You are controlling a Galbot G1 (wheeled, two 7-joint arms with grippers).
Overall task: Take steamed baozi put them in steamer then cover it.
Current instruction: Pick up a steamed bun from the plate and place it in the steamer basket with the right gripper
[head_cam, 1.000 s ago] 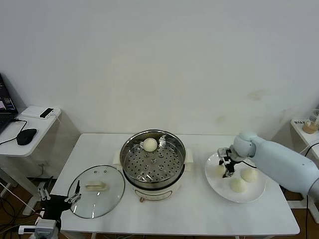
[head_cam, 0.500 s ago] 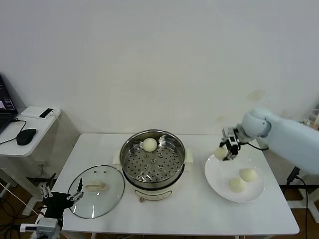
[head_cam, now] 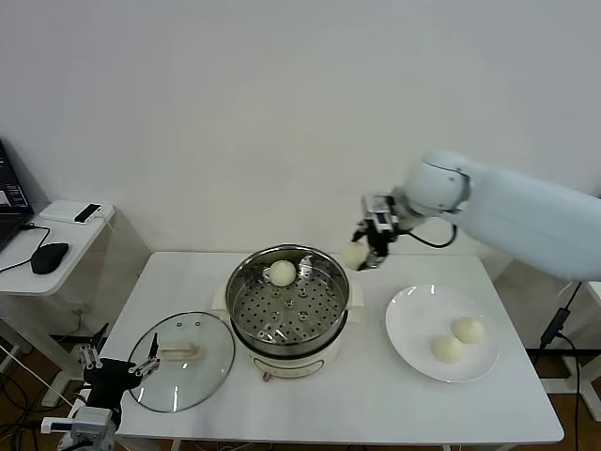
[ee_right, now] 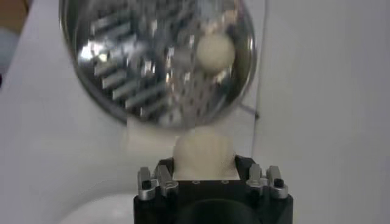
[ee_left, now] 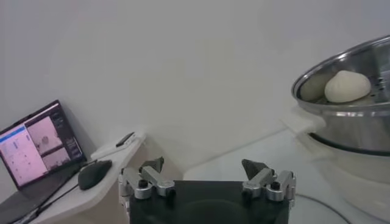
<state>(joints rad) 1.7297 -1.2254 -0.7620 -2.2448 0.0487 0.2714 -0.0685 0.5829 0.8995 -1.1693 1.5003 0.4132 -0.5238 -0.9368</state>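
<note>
My right gripper (head_cam: 368,246) is shut on an off-white baozi (head_cam: 356,254), held in the air just past the steamer's right rim. The wrist view shows that baozi (ee_right: 204,155) clamped between the jaws, with the steamer (ee_right: 158,61) beyond it. The steel steamer (head_cam: 286,340) stands mid-table with one baozi (head_cam: 283,272) on its perforated tray at the back. The glass cover (head_cam: 183,360) lies flat to its left. Two baozi (head_cam: 469,329) (head_cam: 448,349) rest on the white plate (head_cam: 413,319). My left gripper (head_cam: 117,371) hangs open by the table's front left corner, near the cover's edge.
A side desk at the far left carries a laptop (ee_left: 39,143), a mouse (head_cam: 49,256) and a small white box (head_cam: 75,212). A white wall runs close behind the table. Another small table's edge shows at the far right (head_cam: 573,240).
My right gripper has lifted one baozi off the plate and carried it up and left to the steamer's right rim. Two baozi are left on the plate. The left arm barely moved.
</note>
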